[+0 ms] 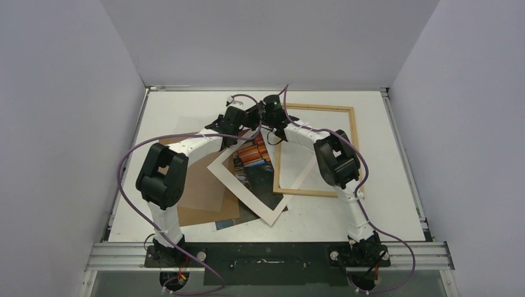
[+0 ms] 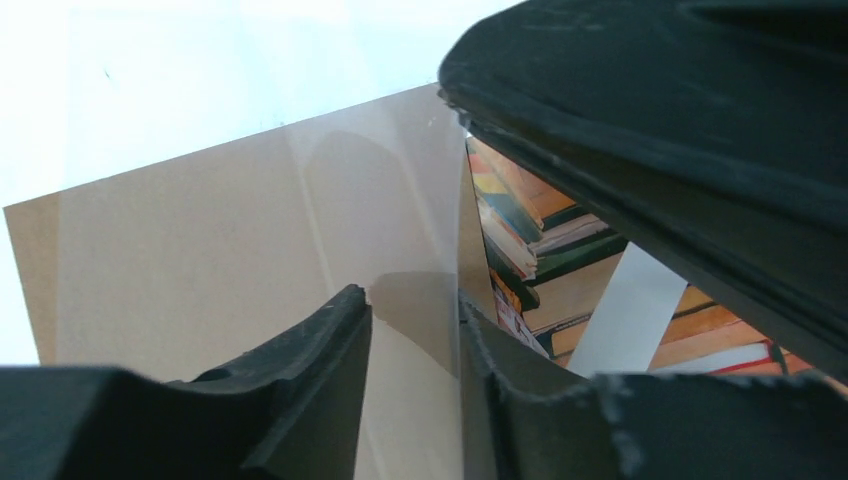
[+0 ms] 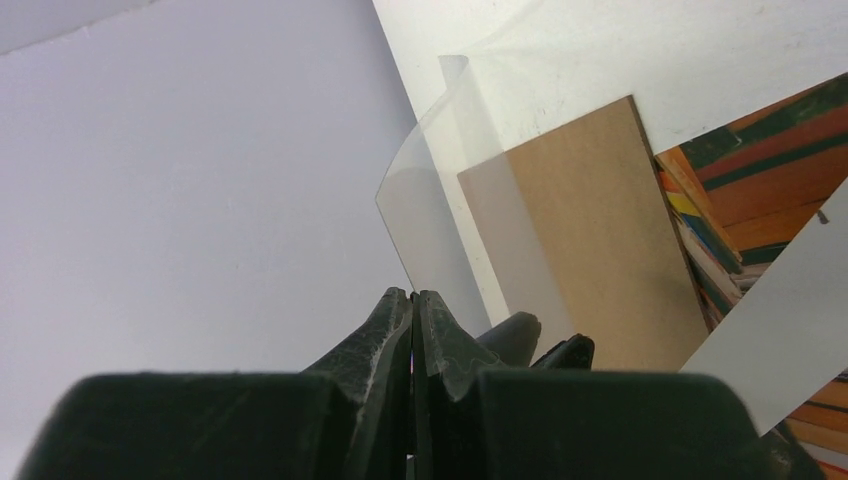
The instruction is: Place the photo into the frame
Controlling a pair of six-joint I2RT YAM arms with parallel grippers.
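Note:
The photo lies flat at mid-table, mostly under a tilted white mat; its colourful books show in the left wrist view and the right wrist view. The light-wood frame lies to its right. A clear sheet stands up from the pile. My right gripper is shut on its edge. My left gripper straddles the same sheet: its jaws stand partly apart, and the sheet rests against the right finger. Both grippers meet above the photo's far end.
A brown backing board lies left of the photo and under the mat's left corner, seen close in both wrist views. The mat's lower right side lies under the frame's near-left corner. Grey walls enclose the table on three sides.

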